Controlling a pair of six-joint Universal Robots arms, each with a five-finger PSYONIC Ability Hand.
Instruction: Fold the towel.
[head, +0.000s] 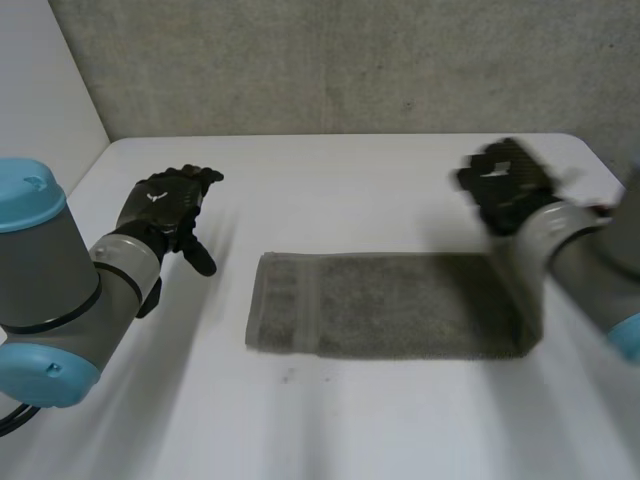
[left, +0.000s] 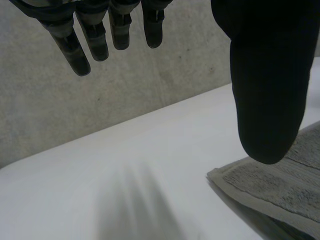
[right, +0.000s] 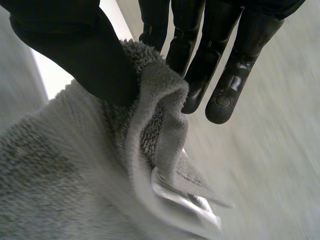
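Right hand (head: 505, 185) pinches towel (head: 390, 305), held end hidden behind its arm (head: 572, 252); left hand (head: 160, 205) relaxed.

The head view looks down from well above and takes in the whole grey towel (head: 390, 305). The left wrist view looks closely along the left hand (left: 267, 90) at the towel's banded end, the right along the right hand (right: 75, 55) at its lifted end.

White table (head: 330, 190) against a grey, perhaps concrete, wall (head: 330, 60), white panel (head: 40, 80) at its left
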